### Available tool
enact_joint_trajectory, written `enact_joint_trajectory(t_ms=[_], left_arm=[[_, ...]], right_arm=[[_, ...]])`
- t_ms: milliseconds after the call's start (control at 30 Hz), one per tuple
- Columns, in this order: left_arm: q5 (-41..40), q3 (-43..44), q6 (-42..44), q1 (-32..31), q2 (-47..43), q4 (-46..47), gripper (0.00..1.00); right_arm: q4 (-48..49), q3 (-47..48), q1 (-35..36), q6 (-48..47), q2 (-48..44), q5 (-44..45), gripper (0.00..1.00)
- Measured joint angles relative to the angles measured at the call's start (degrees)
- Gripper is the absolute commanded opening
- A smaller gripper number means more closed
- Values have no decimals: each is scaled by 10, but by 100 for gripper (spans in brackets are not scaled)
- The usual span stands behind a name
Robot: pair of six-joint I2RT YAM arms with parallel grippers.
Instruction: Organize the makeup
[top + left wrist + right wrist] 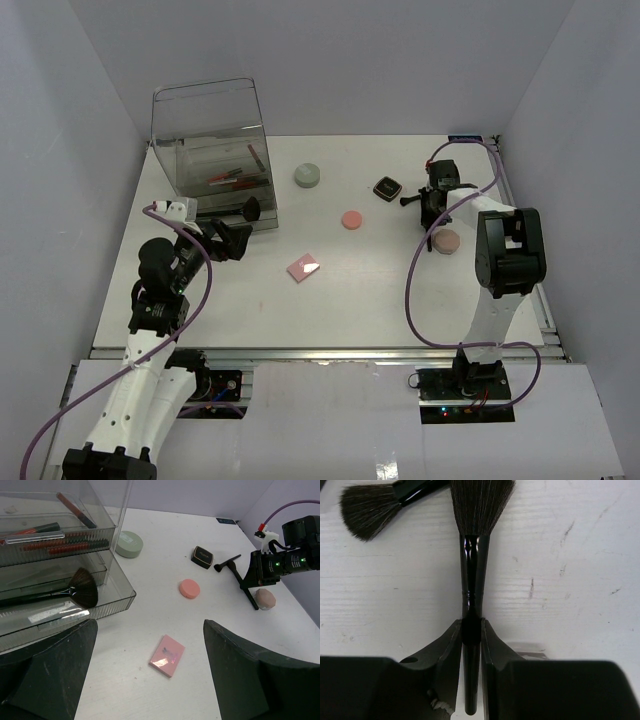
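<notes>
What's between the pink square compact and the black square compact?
The pink disc, lying apart from both the pink square compact and the black square compact; the top external and left wrist views both show it.
</notes>
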Motion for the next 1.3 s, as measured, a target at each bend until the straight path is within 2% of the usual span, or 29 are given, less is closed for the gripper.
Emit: enact_joint_trajectory(t_ms=[133,333,433,600,767,1033,1300], left_arm=[[-2,0,0,0,0,0,98],[-6,0,0,4,-1,-1,98],[-9,0,0,7,-3,-3,98],[-23,0,1,12,-16,-7,98],[-62,0,4,18,-43,-15,98],[-157,0,4,27,-82,-29,98],[-262,0,-6,37,-101,-47,98]], right_arm=[[18,-9,14,-12,-5,-13,8],[40,-49,66,-60,-46,-62,8],[50,-64,119,-109,-88,-87,8],[50,-46,233,-261,-145,-165,8],[-17,84,318,-442,-119,-218,8],[-91,419,399,-610,77,-208,9],[-84,508,463,-667,205,-171,8]])
